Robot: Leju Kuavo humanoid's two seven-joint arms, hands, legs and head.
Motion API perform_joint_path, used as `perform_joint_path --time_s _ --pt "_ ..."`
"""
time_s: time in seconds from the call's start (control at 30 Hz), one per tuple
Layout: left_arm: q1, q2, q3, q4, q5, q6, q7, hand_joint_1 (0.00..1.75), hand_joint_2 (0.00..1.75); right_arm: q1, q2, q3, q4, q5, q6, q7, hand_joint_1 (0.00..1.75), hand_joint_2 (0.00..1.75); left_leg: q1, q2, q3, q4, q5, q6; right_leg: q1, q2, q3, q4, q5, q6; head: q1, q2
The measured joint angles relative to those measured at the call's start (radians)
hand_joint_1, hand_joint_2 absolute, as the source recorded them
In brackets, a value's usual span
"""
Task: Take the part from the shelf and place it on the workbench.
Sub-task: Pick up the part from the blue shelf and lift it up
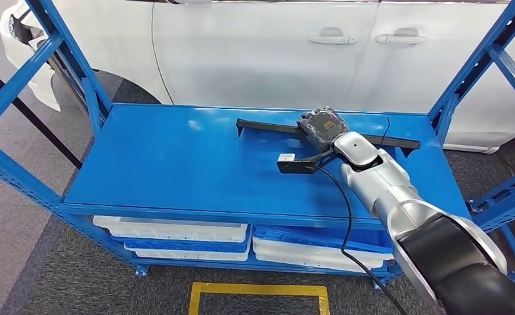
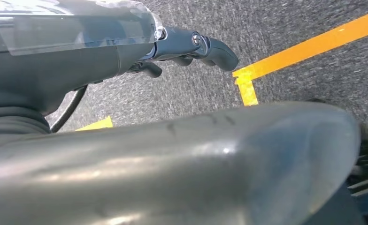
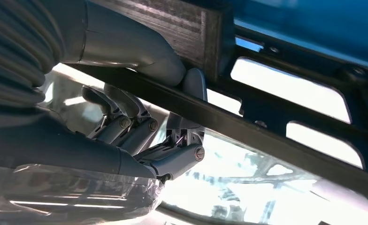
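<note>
While it stands on edge on the blue shelf (image 1: 176,164) toward the back right, the part (image 1: 294,128) looks like a long thin black bar. Right hand (image 1: 322,125) sits on its middle, thumb and fingers (image 3: 126,123) curled around the bar, so it's gripping it. Left hand (image 2: 191,49) hangs over grey carpet with yellow tape, fingers open, holding nothing.

Right hand (image 1: 322,125) closed, arm outstretched
</note>
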Motion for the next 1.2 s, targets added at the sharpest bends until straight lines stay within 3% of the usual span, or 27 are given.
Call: perform_joint_path --time_s 0.1,0.17,0.23,0.3,0.33,0.37,0.43,0.47,0.53,0.6,0.67,0.73,0.8,0.83,0.87,0.93,1.0,1.13,1.2 --pt "0.001 0.001 0.001 0.0 0.002 0.0 -0.005 0.0 0.0 0.0 0.003 -0.027 -0.019 -0.157 0.007 -0.111 1.75 1.75 0.0 0.0 0.003 -0.016 0.006 0.016 -0.001 0.002 -0.003 -0.003 0.003 0.018 0.0 0.0" --pt "0.0 0.002 0.001 0.0 0.002 0.0 -0.01 0.0 0.87 0.004 0.004 -0.069 -0.071 -0.345 0.047 -0.223 1.75 1.75 0.004 0.002 0.006 -0.028 0.015 0.027 -0.002 0.002 -0.02 0.033 -0.024 0.027 0.0 0.0" --pt "0.0 0.002 0.001 0.0 0.002 -0.001 -0.022 0.0 1.75 0.024 -0.002 -0.116 -0.178 -0.582 0.129 -0.313 1.75 1.75 0.005 0.003 0.007 -0.033 0.018 0.033 -0.004 0.002 -0.075 0.152 -0.089 0.034 0.0 0.0" --pt "0.0 0.003 0.001 0.0 0.002 -0.001 -0.035 0.0 1.75 0.06 -0.018 -0.148 -0.333 -0.799 0.216 -0.344 1.75 1.75 0.005 0.003 0.007 -0.032 0.016 0.035 -0.007 0.002 -0.13 0.269 -0.13 0.04 0.0 0.0" --pt "0.0 0.003 0.001 0.0 0.002 0.0 -0.04 0.0 1.75 0.079 -0.029 -0.158 -0.415 -0.885 0.25 -0.346 1.75 1.75 0.005 0.001 0.007 -0.031 0.015 0.034 -0.009 0.001 -0.136 0.281 -0.123 0.042 0.0 0.0" --pt "0.001 0.003 0.001 0.0 0.001 0.0 -0.043 0.0 1.75 0.096 -0.041 -0.168 -0.495 -0.952 0.274 -0.345 1.75 1.75 0.005 -0.002 0.009 -0.029 0.013 0.033 -0.011 0.001 -0.121 0.249 -0.096 0.043 0.0 0.0" --pt "0.001 0.002 0.002 0.0 0.0 0.002 -0.045 0.0 1.75 0.121 -0.064 -0.19 -0.641 -1.038 0.303 -0.341 1.75 1.75 0.004 -0.007 0.011 -0.022 0.005 0.026 -0.014 -0.002 -0.057 0.114 -0.027 0.041 0.0 0.0" --pt "0.001 0.002 0.002 0.0 -0.001 0.002 -0.046 0.0 1.75 0.131 -0.073 -0.2 -0.7 -1.063 0.312 -0.341 1.75 1.75 0.003 -0.009 0.01 -0.016 0.0 0.021 -0.013 -0.003 -0.03 0.055 -0.006 0.037 0.0 0.0" --pt "0.0 0.002 0.001 0.0 -0.004 0.003 -0.046 0.0 1.75 0.158 -0.087 -0.217 -0.792 -1.108 0.333 -0.344 1.75 1.75 -0.001 -0.01 0.007 -0.011 -0.005 0.011 -0.007 -0.002 -0.011 0.009 -0.003 0.026 0.0 0.0" --pt "-0.001 0.002 0.001 0.0 -0.008 0.001 -0.046 0.0 0.87 0.198 -0.099 -0.232 -0.87 -1.177 0.373 -0.348 1.75 1.75 0.0 -0.008 0.007 -0.011 -0.009 0.001 -0.007 0.0 -0.01 0.004 -0.003 0.013 0.0 0.0" --pt "-0.002 0.002 0.001 0.0 -0.009 -0.001 -0.045 0.0 0.87 0.235 -0.109 -0.244 -0.936 -1.242 0.417 -0.348 1.75 1.75 0.002 -0.004 -0.005 0.021 -0.034 -0.009 -0.011 -0.001 -0.006 -0.001 -0.002 0.0 0.0 0.0" --pt "-0.002 0.002 0.001 0.0 -0.009 -0.001 -0.048 0.0 1.75 0.267 -0.116 -0.253 -0.985 -1.286 0.455 -0.348 1.75 1.75 0.005 0.0 -0.053 0.13 -0.092 -0.016 -0.011 -0.001 -0.004 -0.003 -0.002 -0.008 0.0 0.0" --pt "0.0 0.002 0.001 0.0 -0.008 0.003 -0.058 0.0 1.75 0.302 -0.123 -0.258 -1.016 -1.323 0.489 -0.348 1.75 1.75 0.006 0.0 -0.113 0.254 -0.138 -0.02 -0.009 -0.001 -0.004 -0.002 -0.003 -0.011 0.0 0.0" --pt "0.0 0.002 0.001 0.0 -0.006 0.007 -0.064 0.0 1.75 0.32 -0.127 -0.26 -1.029 -1.34 0.504 -0.348 1.75 1.75 0.006 0.0 -0.125 0.276 -0.137 -0.019 -0.008 0.0 -0.003 -0.002 -0.004 -0.011 0.0 0.0" --pt "0.001 0.002 0.001 0.0 -0.005 0.011 -0.069 0.0 1.75 0.337 -0.13 -0.261 -1.04 -1.352 0.515 -0.349 1.75 1.75 0.006 0.0 -0.118 0.255 -0.115 -0.017 -0.007 0.001 -0.002 -0.002 -0.004 -0.011 0.0 0.0" --pt "0.0 0.002 0.001 0.0 -0.002 0.016 -0.076 0.0 1.75 0.365 -0.135 -0.262 -1.062 -1.367 0.527 -0.35 1.75 1.75 0.005 0.0 -0.058 0.123 -0.046 -0.006 -0.006 0.003 0.001 -0.001 -0.006 -0.008 0.0 0.0" --pt "0.0 0.002 0.001 0.0 -0.001 0.019 -0.079 0.0 1.75 0.383 -0.141 -0.264 -1.079 -1.373 0.534 -0.352 1.75 1.75 0.0 0.0 -0.006 0.013 -0.008 0.004 -0.003 0.005 0.001 0.001 -0.007 -0.001 0.0 0.0" --pt "-0.001 0.002 0.002 0.0 0.007 0.028 -0.093 0.0 1.75 0.456 -0.148 -0.266 -1.119 -1.377 0.547 -0.371 1.75 1.75 0.0 -0.002 0.011 -0.02 0.001 0.021 -0.001 0.004 0.004 -0.002 -0.009 0.022 0.0 0.0" --pt "-0.001 0.001 0.002 0.0 0.012 0.031 -0.104 0.0 1.75 0.522 -0.147 -0.263 -1.154 -1.363 0.549 -0.393 1.75 1.75 0.006 -0.002 0.018 -0.034 0.008 0.031 -0.002 0.003 -0.018 0.052 -0.049 0.03 0.0 0.0"
